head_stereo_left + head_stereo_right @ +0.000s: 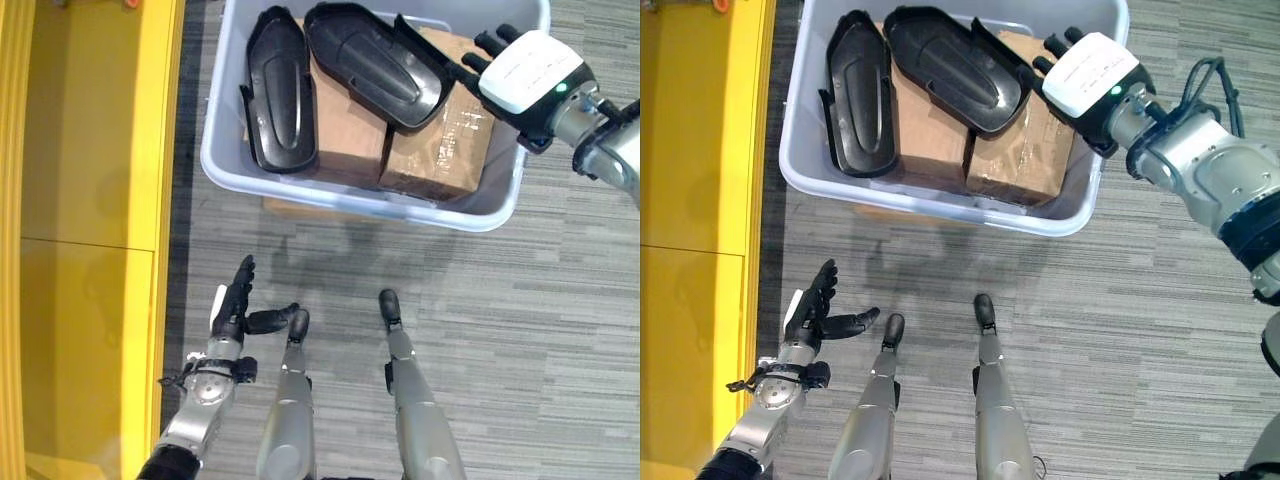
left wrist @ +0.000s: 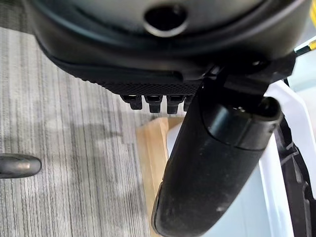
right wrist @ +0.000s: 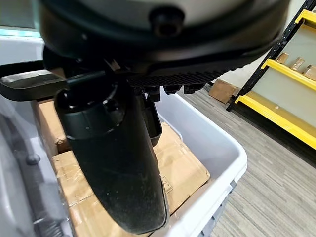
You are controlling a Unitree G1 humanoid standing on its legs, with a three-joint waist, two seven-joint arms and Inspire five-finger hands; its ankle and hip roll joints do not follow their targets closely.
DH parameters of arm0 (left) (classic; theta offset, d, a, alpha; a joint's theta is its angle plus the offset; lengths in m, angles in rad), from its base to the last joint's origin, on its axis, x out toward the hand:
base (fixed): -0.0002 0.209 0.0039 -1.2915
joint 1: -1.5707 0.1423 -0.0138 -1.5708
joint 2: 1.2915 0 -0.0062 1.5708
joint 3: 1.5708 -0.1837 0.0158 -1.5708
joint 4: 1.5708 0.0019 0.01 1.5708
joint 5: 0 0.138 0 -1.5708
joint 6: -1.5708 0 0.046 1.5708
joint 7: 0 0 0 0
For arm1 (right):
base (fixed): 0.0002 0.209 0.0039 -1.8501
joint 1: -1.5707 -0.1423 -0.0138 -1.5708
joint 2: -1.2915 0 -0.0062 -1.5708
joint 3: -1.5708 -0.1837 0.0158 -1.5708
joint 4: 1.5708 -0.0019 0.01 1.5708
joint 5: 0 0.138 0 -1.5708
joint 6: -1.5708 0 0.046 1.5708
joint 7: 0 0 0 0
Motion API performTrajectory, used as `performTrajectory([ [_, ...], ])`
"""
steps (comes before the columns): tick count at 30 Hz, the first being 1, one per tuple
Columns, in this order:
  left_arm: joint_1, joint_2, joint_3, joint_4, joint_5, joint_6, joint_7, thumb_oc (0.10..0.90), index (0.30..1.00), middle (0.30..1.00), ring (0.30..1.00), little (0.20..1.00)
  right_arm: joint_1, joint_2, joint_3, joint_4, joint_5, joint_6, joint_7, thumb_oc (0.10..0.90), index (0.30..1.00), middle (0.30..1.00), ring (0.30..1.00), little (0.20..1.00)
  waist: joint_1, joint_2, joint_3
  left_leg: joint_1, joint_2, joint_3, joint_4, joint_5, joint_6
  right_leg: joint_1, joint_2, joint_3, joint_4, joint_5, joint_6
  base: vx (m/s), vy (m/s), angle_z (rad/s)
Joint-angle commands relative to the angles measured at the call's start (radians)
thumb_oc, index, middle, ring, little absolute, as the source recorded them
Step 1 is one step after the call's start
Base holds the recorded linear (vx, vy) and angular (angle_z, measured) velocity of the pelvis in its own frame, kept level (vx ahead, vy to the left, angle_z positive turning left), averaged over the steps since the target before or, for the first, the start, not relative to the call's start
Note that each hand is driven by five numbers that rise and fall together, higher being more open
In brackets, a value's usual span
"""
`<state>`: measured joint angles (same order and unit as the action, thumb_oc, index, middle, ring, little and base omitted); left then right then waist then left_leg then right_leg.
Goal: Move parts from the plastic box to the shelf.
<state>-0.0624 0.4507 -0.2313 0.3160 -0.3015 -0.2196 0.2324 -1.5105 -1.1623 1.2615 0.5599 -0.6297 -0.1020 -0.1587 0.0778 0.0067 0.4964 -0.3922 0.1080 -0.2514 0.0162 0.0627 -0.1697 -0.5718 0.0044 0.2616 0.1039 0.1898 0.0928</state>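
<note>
Grey striped carpet (image 1: 520,330) underfoot, yellow shelf (image 1: 90,200) along the left edge. Pale plastic box (image 1: 360,200) standing on the carpet, propped on a wooden block (image 2: 153,163) at its near side. Inside, two brown cardboard boxes (image 1: 440,150) side by side, with two black moulded parts lying on top: narrow black part (image 1: 278,85) toward the shelf side, wide black part (image 1: 375,65) just beside it, overlapping the cartons. Right robot hand (image 1: 525,70), white cover on its back, reaching over the box's far right corner; fingers (image 1: 490,42) extended toward the near end of the wide black part, seemingly touching its edge, not curled round it. Left robot hand (image 1: 235,305) high over the carpet, well apart from the box and near the shelf, fingers straight and relaxed, thumb (image 1: 272,320) spread out sideways, holding nothing.
</note>
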Motion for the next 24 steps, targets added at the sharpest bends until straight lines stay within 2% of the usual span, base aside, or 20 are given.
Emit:
performTrajectory([
  [1, 0.023, 0.028, -0.005, -0.051, 0.02, -0.065, 0.047, 0.9, 1.0, 1.0, 1.0, 1.0, -0.111, 0.019, -0.015, 0.053, -0.003, 0.067, -0.102, 0.9, 1.0, 1.0, 1.0, 1.0, 0.017, -0.009, -0.088, 0.018, 0.001, -0.068, -0.103, 0.142, 0.034, 0.042, -0.016, -0.076, 0.127, -0.176, 0.003, 0.03, -0.022, 0.02],
  [14, 0.007, 0.013, -0.003, -0.067, 0.011, -0.076, 0.086, 0.9, 1.0, 1.0, 1.0, 1.0, -0.118, 0.078, -0.055, 0.203, 0.063, 0.099, -0.152, 0.9, 1.0, 1.0, 1.0, 1.0, 0.051, 0.013, -0.047, -0.033, -0.014, -0.099, -0.103, 0.146, 0.034, -0.024, -0.026, -0.092, 0.173, -0.191, 0.002, 0.02, -0.01, 0.07],
  [24, -0.002, 0.004, 0.005, -0.089, 0.004, -0.088, 0.116, 0.9, 1.0, 1.0, 1.0, 1.0, -0.154, 0.095, -0.041, 0.26, 0.092, 0.105, -0.173, 0.9, 1.0, 1.0, 1.0, 1.0, 0.071, 0.032, -0.014, -0.075, -0.028, -0.111, -0.103, 0.151, 0.034, -0.08, -0.035, -0.092, 0.203, -0.198, 0.004, 0.0, 0.0, 0.02],
])
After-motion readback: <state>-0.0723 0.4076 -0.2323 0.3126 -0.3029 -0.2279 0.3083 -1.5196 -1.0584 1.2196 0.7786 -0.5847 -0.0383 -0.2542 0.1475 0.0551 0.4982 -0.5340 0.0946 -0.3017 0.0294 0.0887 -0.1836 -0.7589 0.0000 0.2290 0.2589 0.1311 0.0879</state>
